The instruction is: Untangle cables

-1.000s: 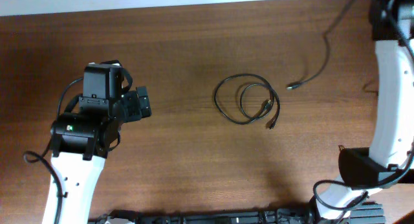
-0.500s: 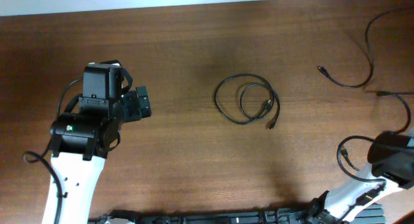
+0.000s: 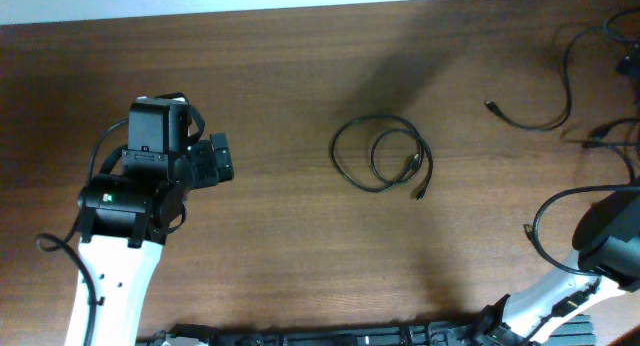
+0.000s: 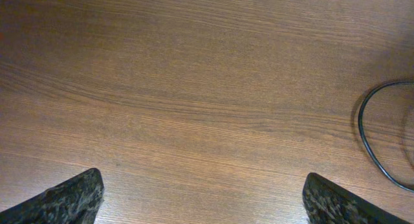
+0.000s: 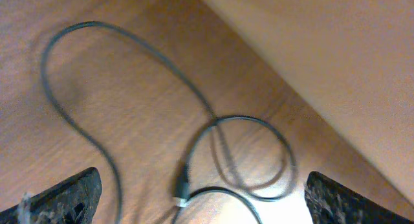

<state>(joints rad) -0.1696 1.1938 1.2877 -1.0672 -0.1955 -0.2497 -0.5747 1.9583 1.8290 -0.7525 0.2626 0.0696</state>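
My right end effector (image 5: 207,201) has just opened wide, so the loose cable (image 3: 545,128) now lies free, well right of the coiled cable (image 3: 382,154), while my left end effector (image 3: 218,158) waits wide open left of it.

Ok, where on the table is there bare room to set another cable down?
Bare table lies between the left pincer and the coiled cable, and below that coil toward the near edge. The right side is crowded: a loose cable and the right arm.
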